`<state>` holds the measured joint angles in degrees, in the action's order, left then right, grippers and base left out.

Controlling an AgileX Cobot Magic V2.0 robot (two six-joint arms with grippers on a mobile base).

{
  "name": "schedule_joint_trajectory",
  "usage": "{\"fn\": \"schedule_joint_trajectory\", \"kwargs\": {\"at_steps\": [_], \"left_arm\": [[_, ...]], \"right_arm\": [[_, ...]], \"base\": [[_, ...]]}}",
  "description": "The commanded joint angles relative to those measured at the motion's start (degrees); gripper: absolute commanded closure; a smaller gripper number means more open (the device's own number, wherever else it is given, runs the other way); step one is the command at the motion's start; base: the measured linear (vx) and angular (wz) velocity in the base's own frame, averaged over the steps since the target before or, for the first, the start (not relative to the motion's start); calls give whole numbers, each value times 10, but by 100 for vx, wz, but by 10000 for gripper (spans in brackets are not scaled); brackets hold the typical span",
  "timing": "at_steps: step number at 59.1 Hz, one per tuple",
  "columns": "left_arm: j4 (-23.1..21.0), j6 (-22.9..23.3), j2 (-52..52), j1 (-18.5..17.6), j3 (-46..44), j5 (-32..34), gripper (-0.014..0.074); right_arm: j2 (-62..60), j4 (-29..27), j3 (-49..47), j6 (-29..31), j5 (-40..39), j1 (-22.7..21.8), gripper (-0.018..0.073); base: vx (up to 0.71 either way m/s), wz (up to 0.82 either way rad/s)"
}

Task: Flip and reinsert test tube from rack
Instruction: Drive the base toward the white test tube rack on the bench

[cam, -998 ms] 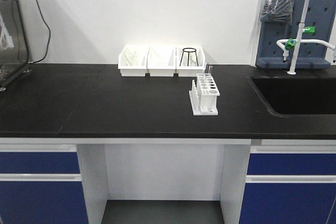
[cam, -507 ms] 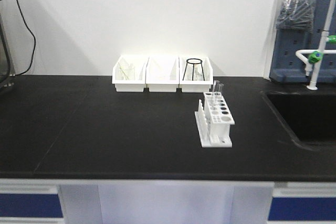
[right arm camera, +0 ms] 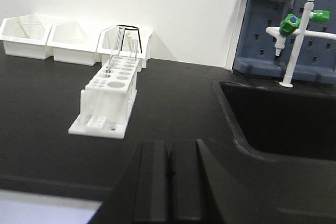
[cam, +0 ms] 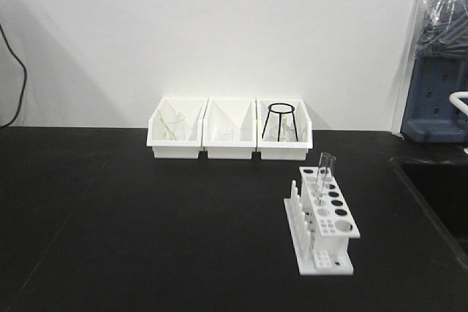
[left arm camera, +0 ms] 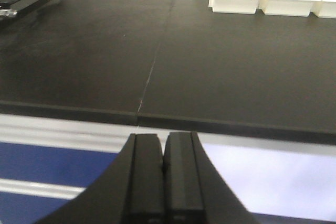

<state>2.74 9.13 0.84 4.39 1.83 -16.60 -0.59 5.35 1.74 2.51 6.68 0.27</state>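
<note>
The white rack (cam: 325, 221) stands on the black counter, right of centre. Two clear test tubes (cam: 324, 173) stand upright in its far holes. The rack also shows in the right wrist view (right arm camera: 108, 98), with the tubes (right arm camera: 126, 44) at its far end. My right gripper (right arm camera: 169, 148) is shut and empty, low over the counter's front edge, right of and nearer than the rack. My left gripper (left arm camera: 164, 140) is shut and empty, in front of the counter's front edge, far left of the rack. Neither gripper shows in the front view.
Three white bins (cam: 229, 137) line the back wall; the left one holds a beaker (cam: 172, 126), the right one a black wire tripod (cam: 280, 118). A black sink (right arm camera: 283, 114) lies right of the rack, with a tap (right arm camera: 294, 27) and blue pegboard (right arm camera: 310, 19) behind.
The front view has moved closer to the counter; the rack and bins look larger and lower. The rack and tubes have not moved on the counter.
</note>
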Motion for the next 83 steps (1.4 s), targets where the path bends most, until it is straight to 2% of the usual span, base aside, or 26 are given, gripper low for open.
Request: {"fn": "schedule_joint_trajectory", "kwargs": {"at_steps": [1, 46, 83], "left_arm": [[-2, 0, 7, -4, 0, 50, 603], [-2, 0, 7, -4, 0, 50, 603], [-2, 0, 7, -4, 0, 50, 603]], "right_arm": [[-6, 3, 0, 6, -44, -2, 572], [-6, 3, 0, 6, -44, -2, 572], [-6, 3, 0, 6, -44, -2, 572]], "base": [[36, -2], [29, 1], [13, 0]]}}
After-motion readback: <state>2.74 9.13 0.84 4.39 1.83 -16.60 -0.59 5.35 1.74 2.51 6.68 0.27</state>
